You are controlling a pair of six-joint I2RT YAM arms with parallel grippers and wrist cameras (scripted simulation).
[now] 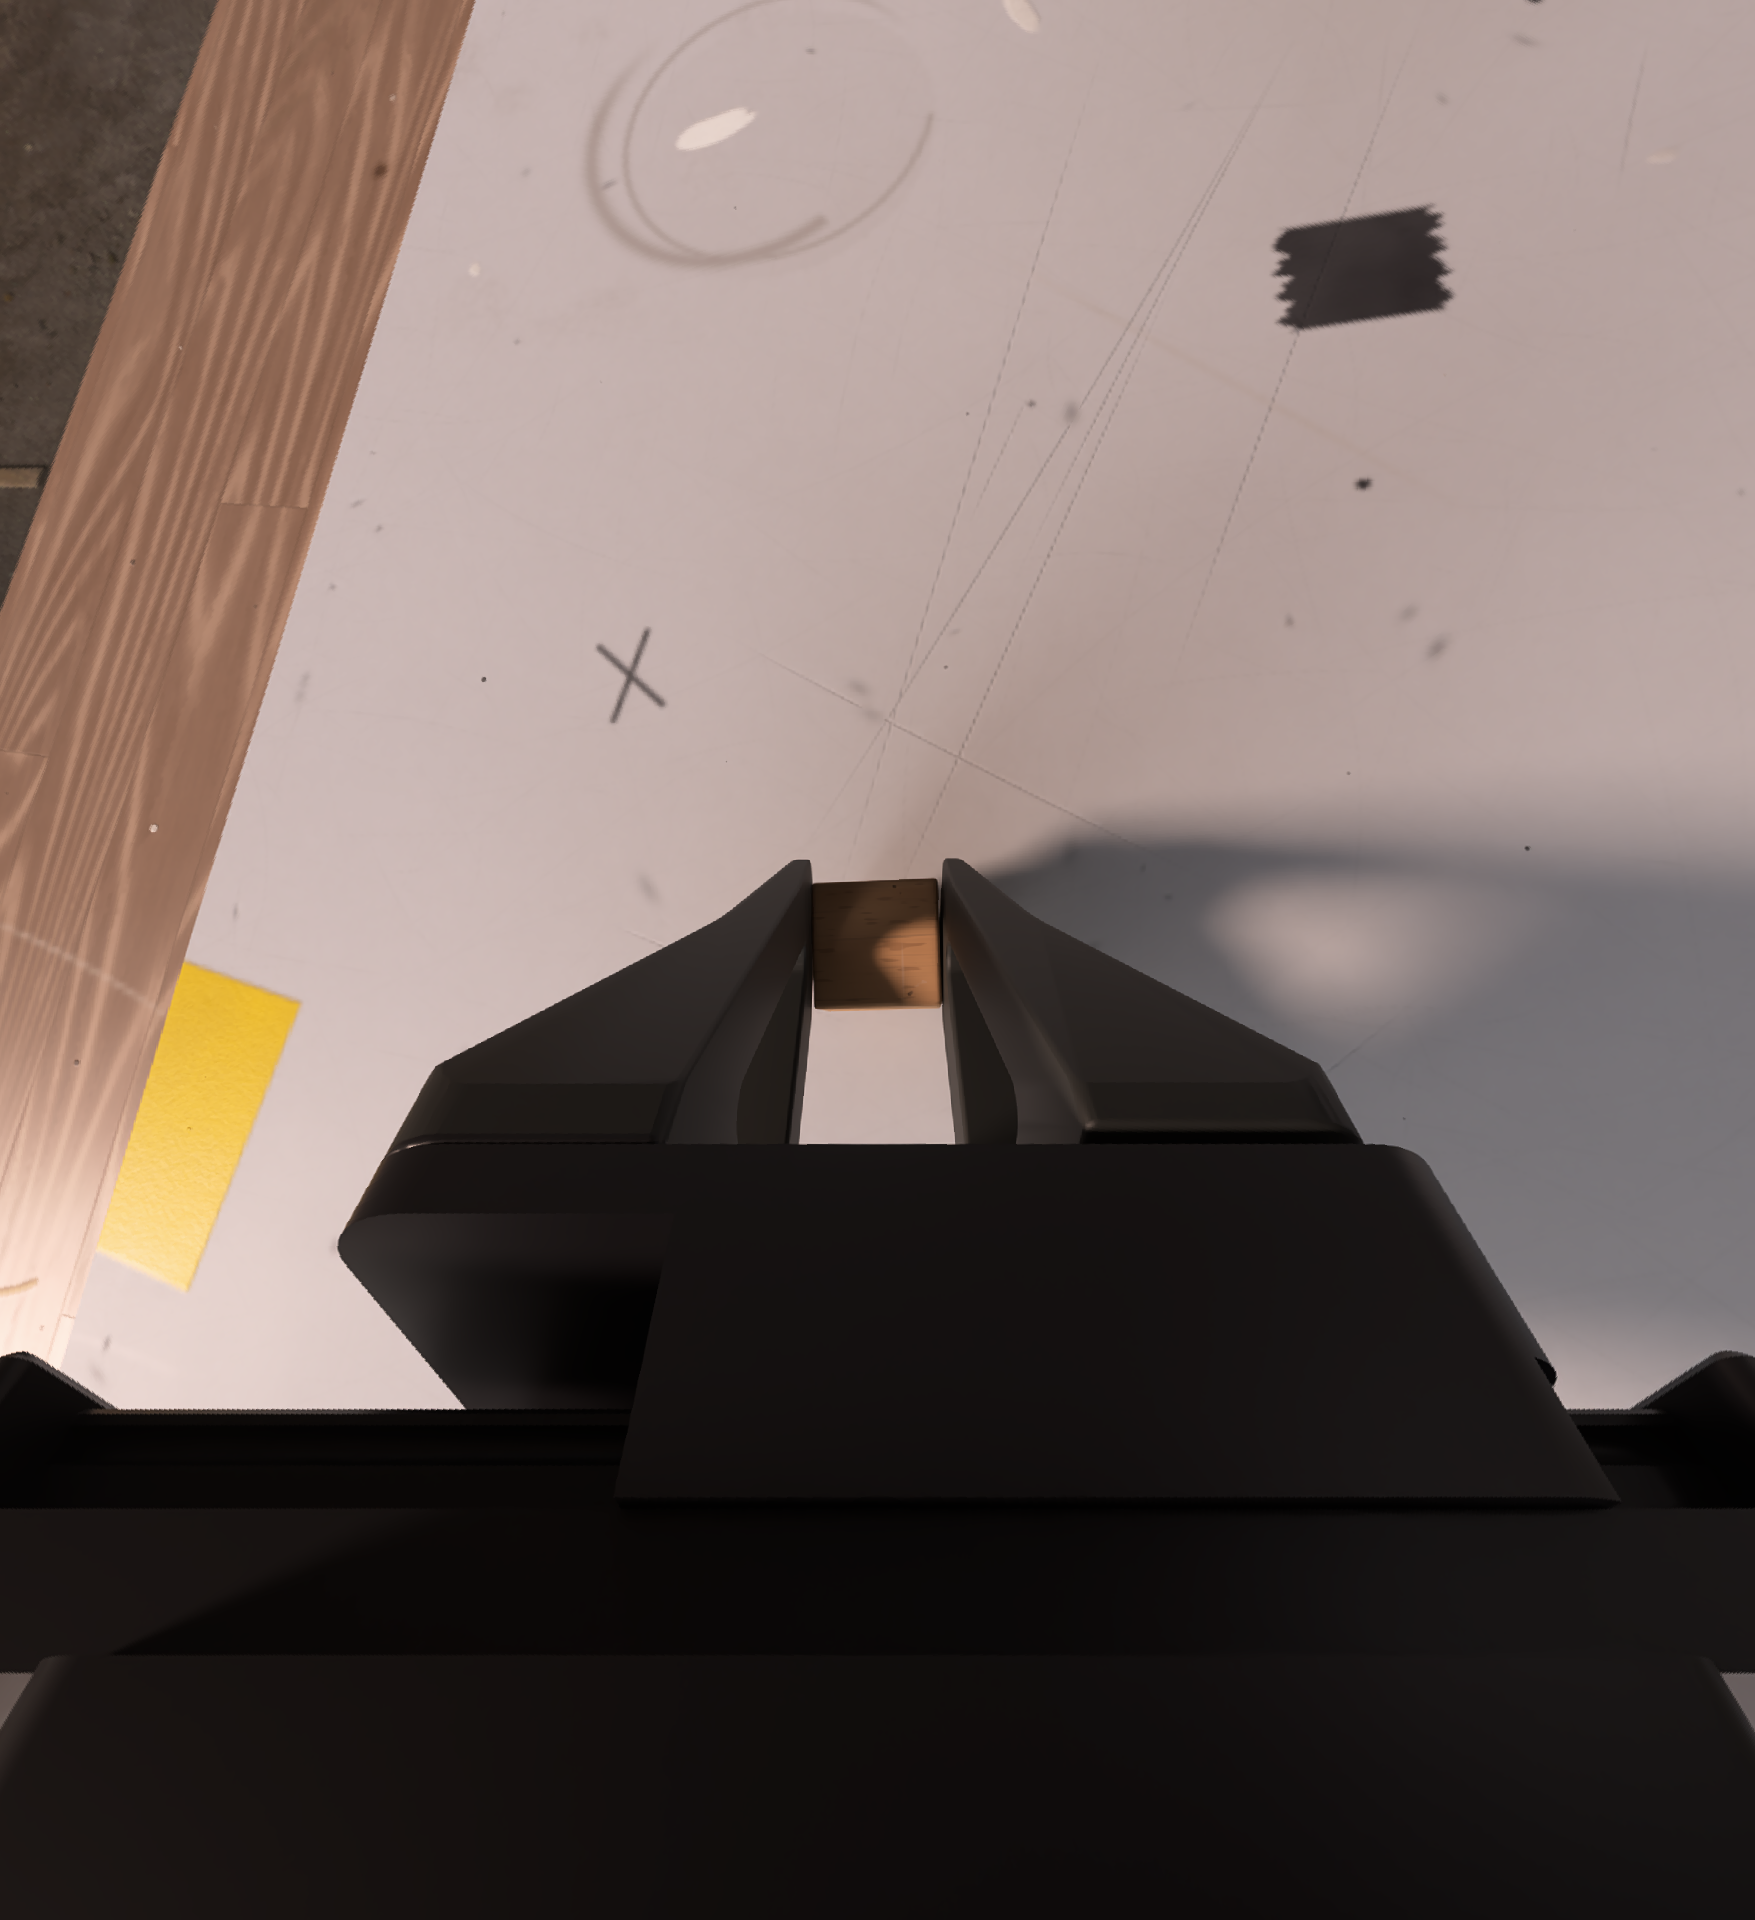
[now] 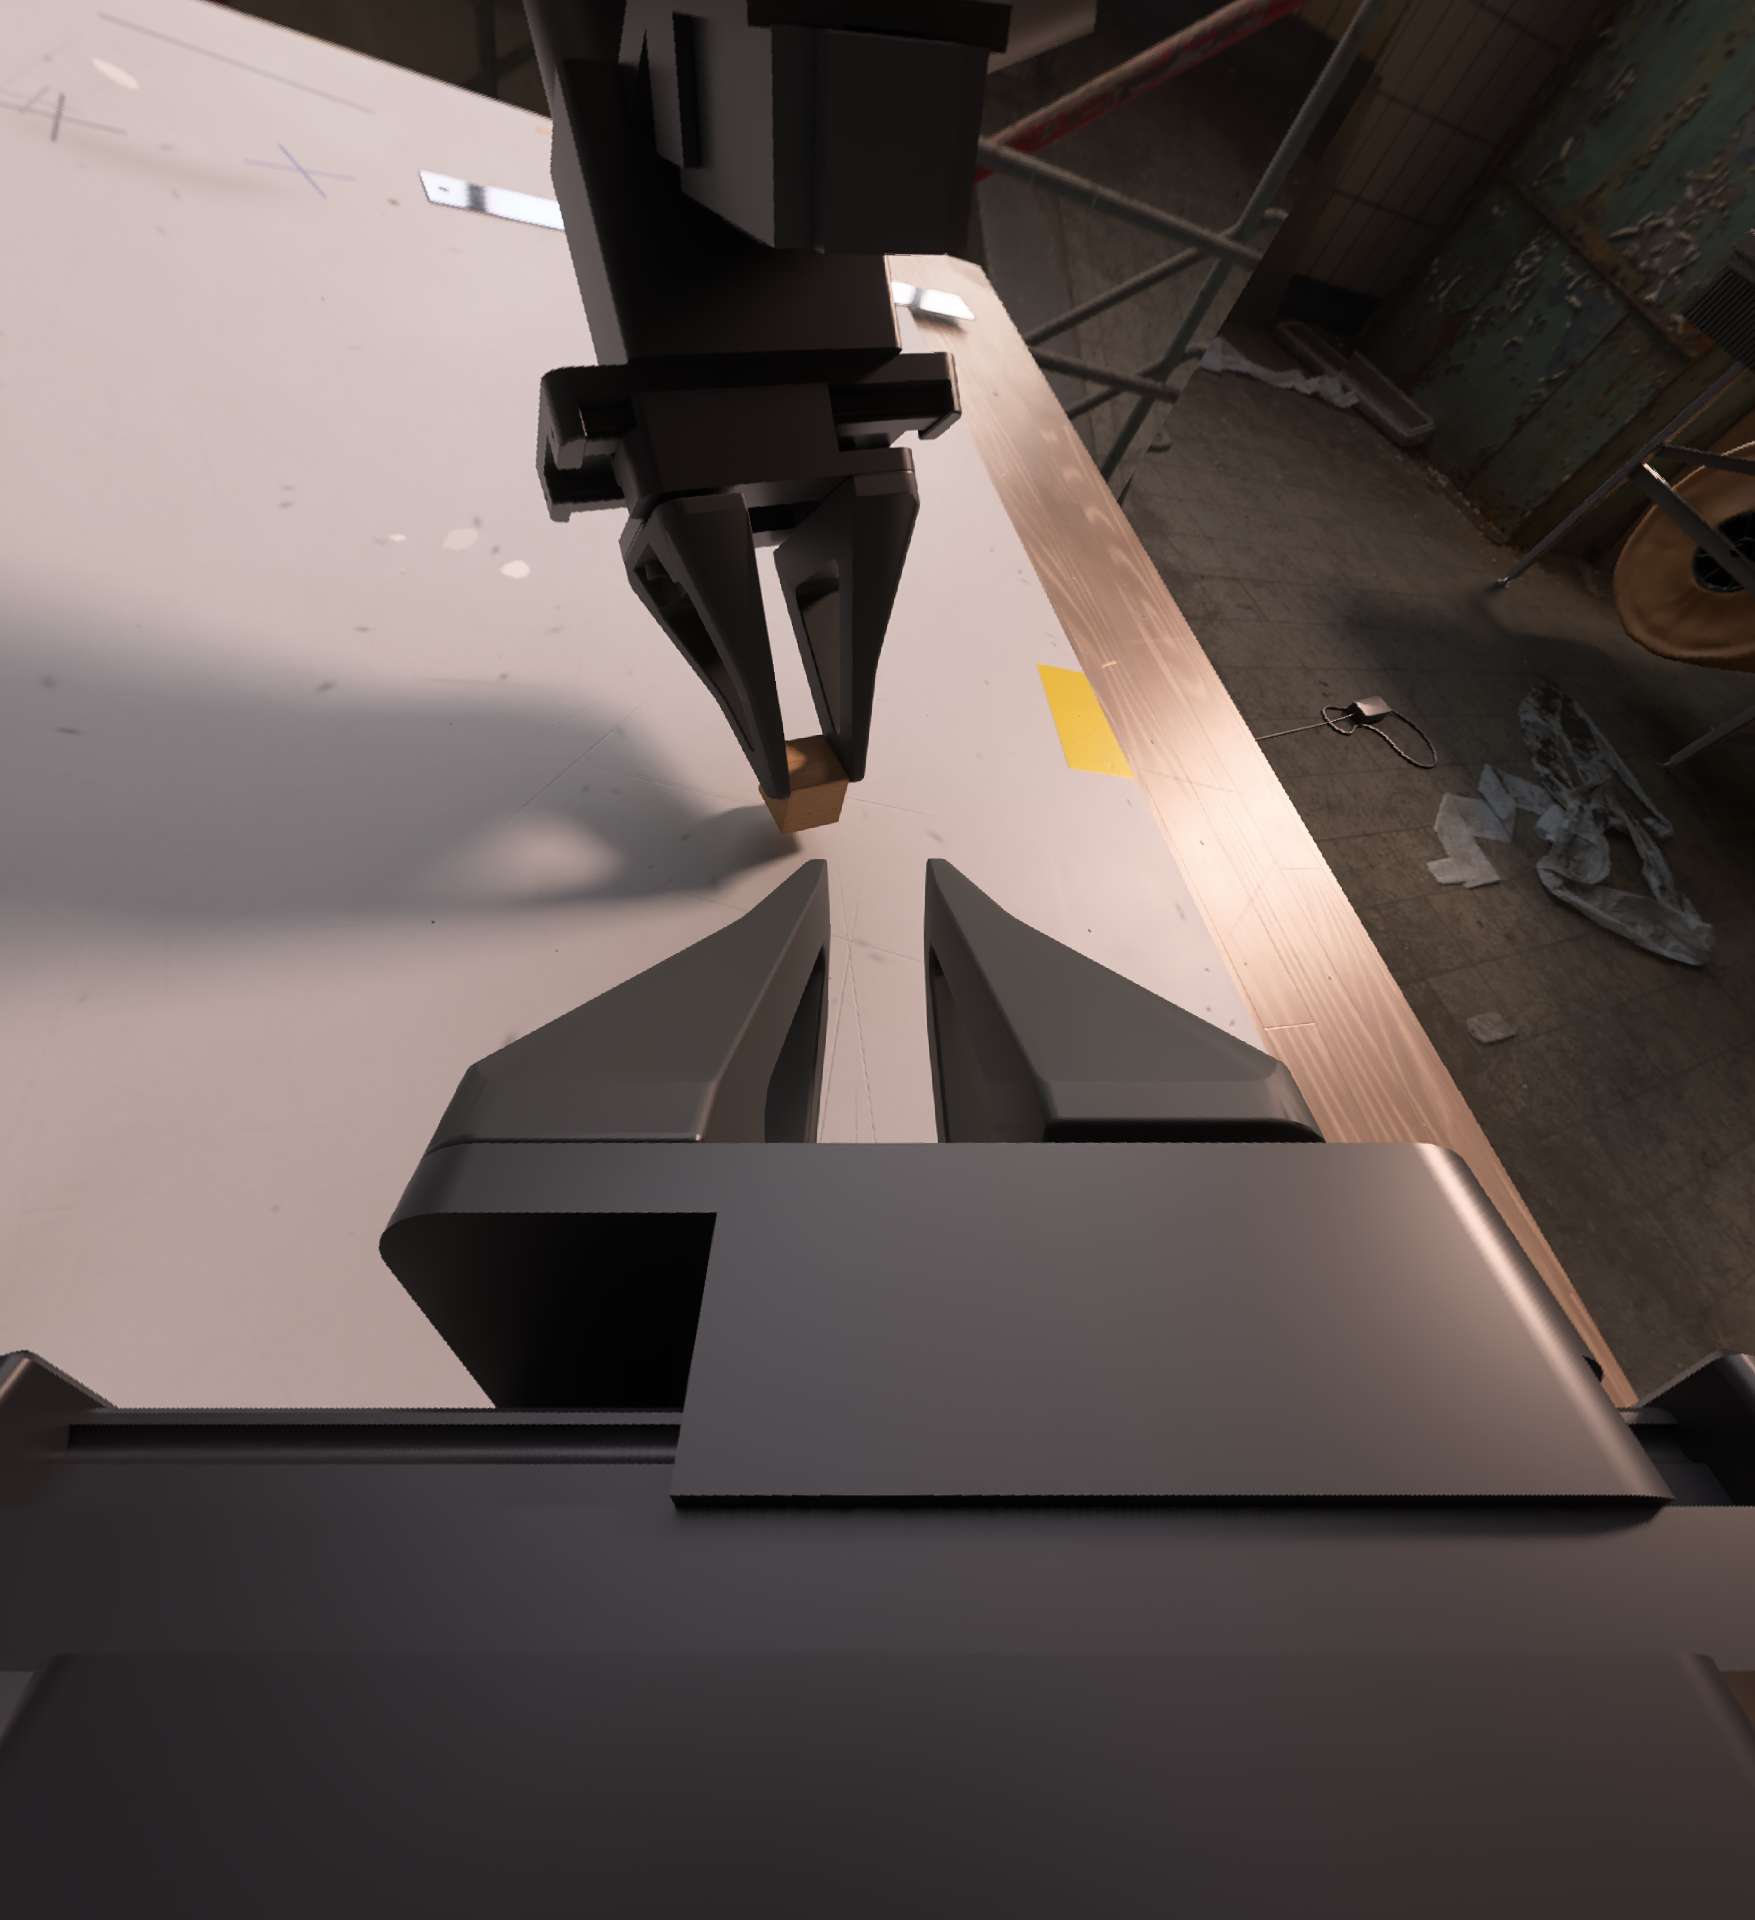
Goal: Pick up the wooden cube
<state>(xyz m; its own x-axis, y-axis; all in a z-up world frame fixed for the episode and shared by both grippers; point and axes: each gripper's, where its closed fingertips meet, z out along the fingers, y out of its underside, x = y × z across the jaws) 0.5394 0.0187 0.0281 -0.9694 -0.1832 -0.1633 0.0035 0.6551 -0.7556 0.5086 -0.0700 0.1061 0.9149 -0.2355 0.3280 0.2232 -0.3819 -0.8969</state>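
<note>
The small wooden cube [image 1: 875,940] sits between the two black fingers of my left gripper [image 1: 875,883], which is shut on it, over the white table top [image 1: 644,468]. In the right wrist view the left gripper [image 2: 816,769] points down with the cube [image 2: 805,805] at its tips, at or just above the table; I cannot tell which. My right gripper [image 2: 875,878] is held up above the table, away from the cube. Its fingers stand a little apart with nothing between them.
A wooden strip [image 1: 125,623] borders the table, with the floor beyond it [image 2: 1475,935]. A yellow patch [image 1: 198,1122] lies by that edge, also in the right wrist view [image 2: 1086,722]. A black patch [image 1: 1361,268] and a drawn cross [image 1: 630,675] mark the table farther off.
</note>
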